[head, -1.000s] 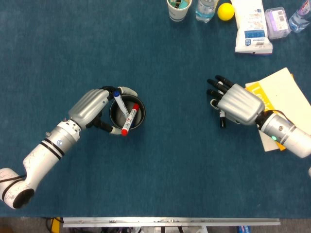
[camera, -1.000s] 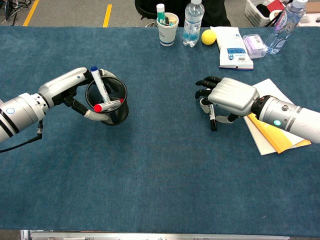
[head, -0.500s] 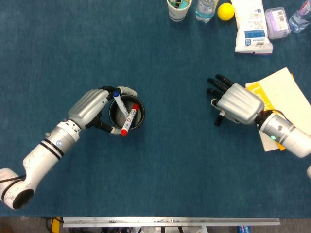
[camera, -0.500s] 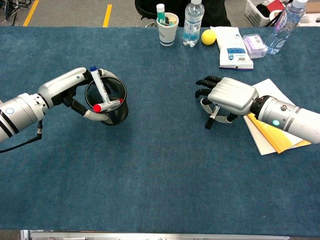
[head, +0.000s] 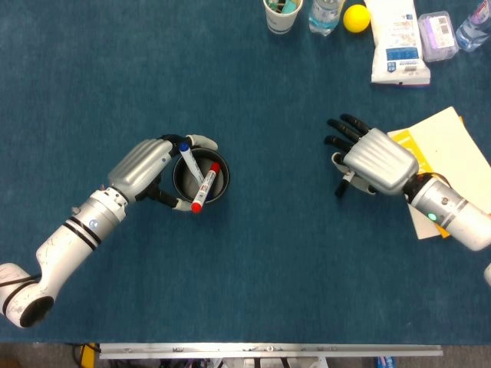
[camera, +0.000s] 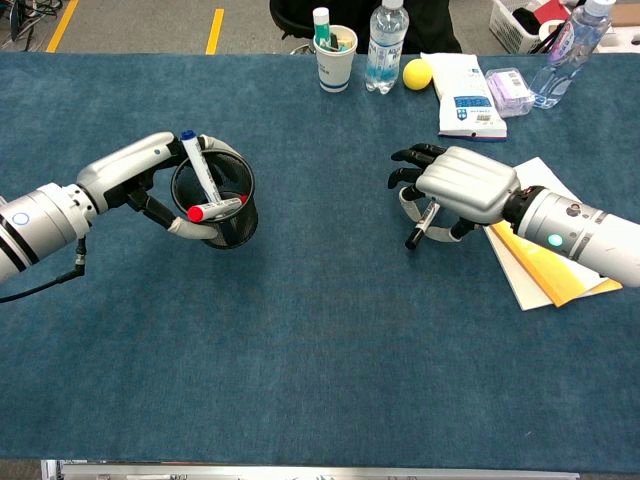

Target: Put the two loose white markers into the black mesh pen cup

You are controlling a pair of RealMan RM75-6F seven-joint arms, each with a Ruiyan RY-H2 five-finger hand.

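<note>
Head view: left hand (head: 146,170) wrapped the black mesh pen cup (head: 201,180), 2 pens inside; right hand (head: 374,159) w/ fingers curled on a marker (head: 342,184).

Chest view: marker (camera: 418,226) looked just off the desk (camera: 320,330); pickup step, next carry to cup.

The black mesh pen cup (head: 201,180) is standing on the left half of the blue felt-covered table (head: 253,268), with the left hand (head: 146,170) lying against its left side, fingers reaching around it. Two markers, the blue-capped white marker (camera: 198,168) and the red-capped white marker (camera: 217,211), are sitting in the cup. Well apart to the right, the right hand (head: 374,160) is lying over a black-capped white marker (camera: 421,225) (only its cap and part of its barrel are showing). Just right of that hand, the yellow paper envelope (head: 445,153) is lying under the wrist. Along the far edge are standing a white paper cup (camera: 335,50), a clear plastic bottle (camera: 385,45), a yellow ball (camera: 417,73) and a white packet (camera: 466,93).
</note>
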